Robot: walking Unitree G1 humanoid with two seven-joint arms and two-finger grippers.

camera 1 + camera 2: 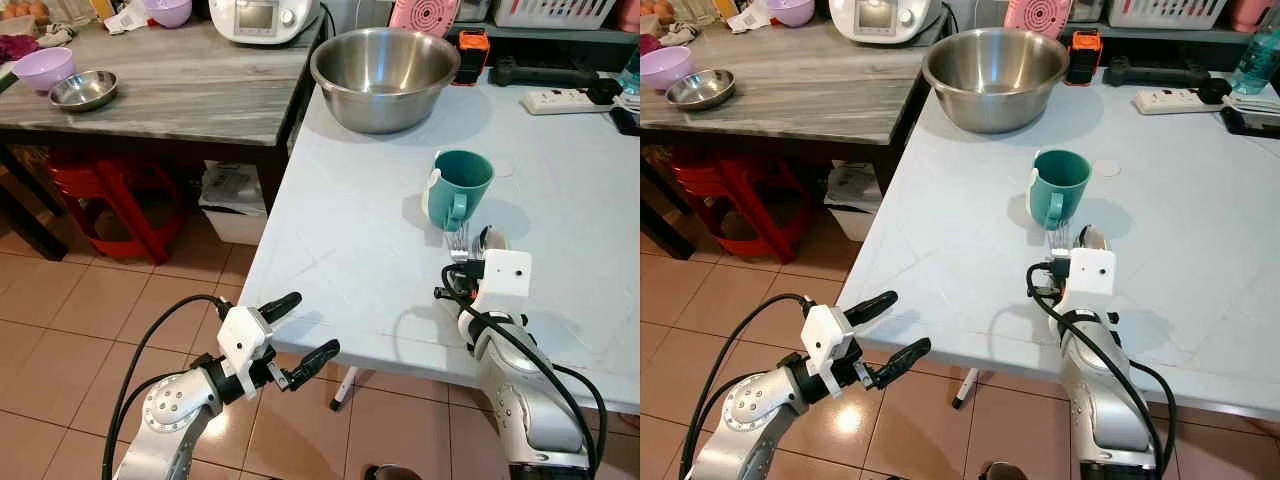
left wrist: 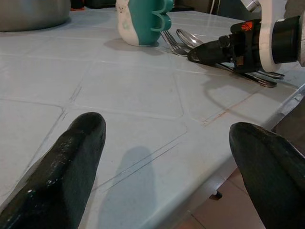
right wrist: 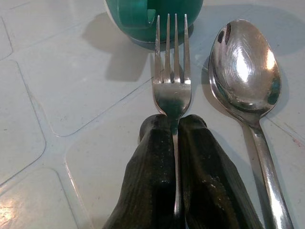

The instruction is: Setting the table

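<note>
- Right arm: we record it reaching forward over the near edge of the pale blue table (image 1: 330, 230), forearm rising from the near right, wrist level with the tabletop.
- Right gripper (image 3: 175, 125): its two black fingers are pressed together on the handle of a fork (image 3: 171, 71), pinching it just behind the tines. The fork lies flat on the table, tines pointing away toward the mug.
- Spoon (image 3: 245, 71): lies just to the right of the fork, bowl up, roughly parallel with it and apart from it.
- Teal mug (image 1: 458, 188): stands upright just beyond the fork tines, handle turned toward the near side, a white patch on its left wall. We cannot read any marking on it.
- Left arm: bent at the near left, held off the table's near-left edge above the tiled floor (image 1: 90, 300).
- Left gripper (image 1: 298, 328): fingers spread wide, holding nothing, pointing right toward the table edge.
- Steel mixing bowl (image 1: 384, 76): far side of the blue table, upright.
- White power strip (image 1: 560, 100): far right of the table; an orange-and-black device (image 1: 473, 55) stands right of the bowl.
- Grey wooden table (image 1: 180, 90): far left, carrying a small steel bowl (image 1: 83, 90), a lilac bowl (image 1: 43, 69) and a white kitchen appliance (image 1: 262, 18); its screen text is too small to read.
- Red stool (image 1: 120, 205): under that table.
</note>
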